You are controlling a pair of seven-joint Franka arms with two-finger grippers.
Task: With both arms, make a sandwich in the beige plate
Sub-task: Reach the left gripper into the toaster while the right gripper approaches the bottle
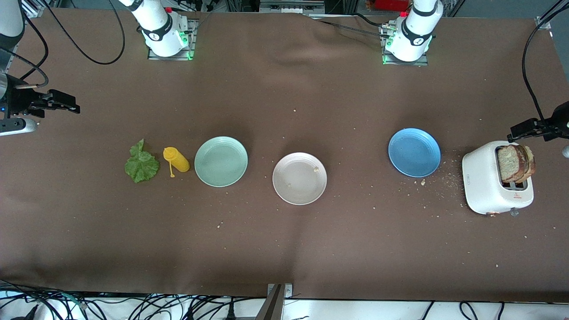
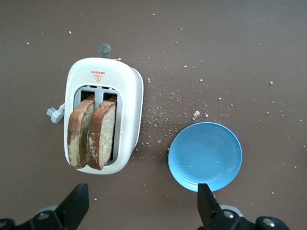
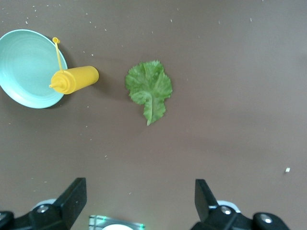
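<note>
The beige plate (image 1: 299, 178) lies bare at mid-table between two other plates. Two slices of brown bread (image 1: 515, 162) (image 2: 93, 133) stand upright in the slots of a white toaster (image 1: 482, 184) at the left arm's end. A crinkled green lettuce leaf (image 1: 141, 163) (image 3: 149, 89) lies flat on the cloth at the right arm's end. My left gripper (image 1: 520, 132) (image 2: 142, 196) hangs open and holds nothing above the cloth beside the toaster. My right gripper (image 1: 66, 106) (image 3: 140, 191) hangs open, holding nothing, above the cloth near the lettuce.
A yellow squeeze bottle (image 1: 177, 160) lies on its side between the lettuce and a mint-green plate (image 1: 221, 161). A blue plate (image 1: 414, 152) sits between the beige plate and the toaster. Crumbs are scattered round the toaster and the blue plate.
</note>
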